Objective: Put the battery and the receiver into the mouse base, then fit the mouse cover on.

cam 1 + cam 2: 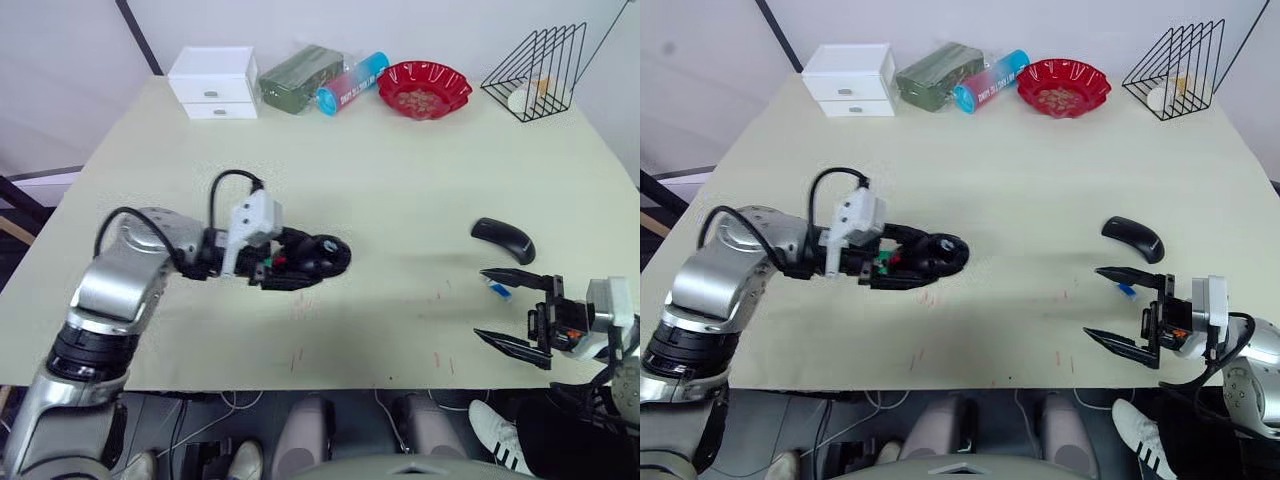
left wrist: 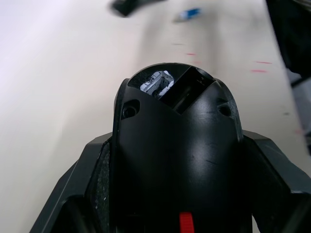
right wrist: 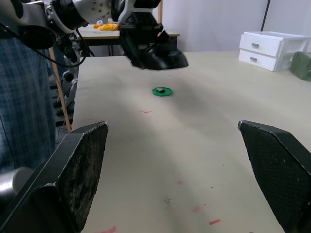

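Note:
My left gripper (image 1: pixel 298 262) is shut on the mouse base (image 1: pixel 322 254), a black oval body held just above the table left of centre; its hollowed top with grey parts shows in the left wrist view (image 2: pixel 160 82). Under it on the table lies a green disc (image 3: pixel 162 91) with the tiny dark receiver (image 3: pixel 158 90) on it. The mouse cover (image 1: pixel 503 240), a plain black shell, rests at the right. The small blue battery (image 1: pixel 498 290) lies just in front of it, beside the far finger of my right gripper (image 1: pixel 510 312), which is open and empty near the table's front edge.
Along the back edge stand a white drawer box (image 1: pixel 213 82), a green packet (image 1: pixel 300 75), a blue-capped tube (image 1: pixel 352 82), a red bowl (image 1: pixel 424 88) and a wire rack (image 1: pixel 537 72). A person in a plaid garment (image 3: pixel 24 97) stands off the table's front edge.

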You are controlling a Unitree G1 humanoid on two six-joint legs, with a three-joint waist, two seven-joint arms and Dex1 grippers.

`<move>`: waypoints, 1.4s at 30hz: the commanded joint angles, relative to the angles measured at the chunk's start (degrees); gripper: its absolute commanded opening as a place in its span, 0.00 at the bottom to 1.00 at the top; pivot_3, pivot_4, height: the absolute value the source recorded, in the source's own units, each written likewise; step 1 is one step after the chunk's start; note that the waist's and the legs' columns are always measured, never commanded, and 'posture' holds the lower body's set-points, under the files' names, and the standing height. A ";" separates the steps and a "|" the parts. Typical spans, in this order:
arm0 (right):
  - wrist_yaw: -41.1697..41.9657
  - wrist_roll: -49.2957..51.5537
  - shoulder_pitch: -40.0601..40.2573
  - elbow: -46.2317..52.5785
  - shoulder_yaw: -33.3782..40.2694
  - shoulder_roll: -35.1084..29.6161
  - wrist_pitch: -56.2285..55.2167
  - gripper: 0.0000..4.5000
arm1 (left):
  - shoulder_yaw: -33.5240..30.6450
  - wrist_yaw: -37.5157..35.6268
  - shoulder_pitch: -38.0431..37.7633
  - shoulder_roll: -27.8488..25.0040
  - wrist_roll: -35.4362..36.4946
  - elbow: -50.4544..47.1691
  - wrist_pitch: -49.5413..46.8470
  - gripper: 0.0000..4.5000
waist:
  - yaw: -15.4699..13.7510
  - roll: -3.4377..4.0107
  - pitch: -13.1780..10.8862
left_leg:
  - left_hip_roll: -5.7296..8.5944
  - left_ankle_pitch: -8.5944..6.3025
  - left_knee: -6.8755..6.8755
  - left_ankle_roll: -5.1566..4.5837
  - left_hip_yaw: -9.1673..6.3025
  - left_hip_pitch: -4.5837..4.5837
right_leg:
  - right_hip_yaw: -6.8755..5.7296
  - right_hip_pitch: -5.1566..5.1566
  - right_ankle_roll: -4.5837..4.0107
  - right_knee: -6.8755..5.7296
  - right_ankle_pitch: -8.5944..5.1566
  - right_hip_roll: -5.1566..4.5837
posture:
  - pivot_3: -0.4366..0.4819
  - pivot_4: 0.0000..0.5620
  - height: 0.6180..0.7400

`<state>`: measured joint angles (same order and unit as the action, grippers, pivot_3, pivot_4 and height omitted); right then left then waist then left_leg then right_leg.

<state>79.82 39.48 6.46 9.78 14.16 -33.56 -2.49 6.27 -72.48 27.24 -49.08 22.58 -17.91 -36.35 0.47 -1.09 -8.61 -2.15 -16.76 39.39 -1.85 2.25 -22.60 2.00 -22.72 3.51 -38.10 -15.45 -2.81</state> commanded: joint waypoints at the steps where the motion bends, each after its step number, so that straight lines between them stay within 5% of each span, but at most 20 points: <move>1: -1.10 0.77 0.97 1.93 1.29 0.33 -0.96 1.00 | 7.53 3.79 1.83 2.08 -3.19 -4.84 -3.07 0.66 | -0.15 0.00 0.00 | 0.01 0.00 0.02 0.00 0.01 0.00 | 0.01 0.00 0.00 0.01 0.00 0.00 | 0.48 0.27 1.00; 17: -2.26 0.17 1.66 1.85 0.79 0.88 -1.69 1.00 | 22.26 9.09 4.86 11.95 -14.52 4.33 1.75 0.66 | -1.14 0.05 0.00 | 0.03 0.00 0.04 -0.01 0.01 0.01 | 0.04 0.01 0.00 0.05 0.00 0.04 | 0.48 0.27 1.00; 42: -9.23 -1.94 6.24 -2.99 8.07 -1.35 -1.11 1.00 | 25.39 8.67 5.20 16.25 -19.55 11.17 4.83 0.66 | -1.30 0.15 0.06 | 0.04 0.01 0.09 -0.02 0.13 0.22 | 0.18 0.20 0.01 0.02 0.01 0.04 | 0.48 0.27 1.00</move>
<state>71.92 38.44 12.25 7.65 19.94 -33.99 -2.81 30.84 -63.75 32.42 -32.79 4.46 -7.56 -31.65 -0.82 -0.94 -8.55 -2.11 -16.74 39.48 -1.87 2.39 -22.38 2.18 -22.52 3.52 -38.08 -15.44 -2.76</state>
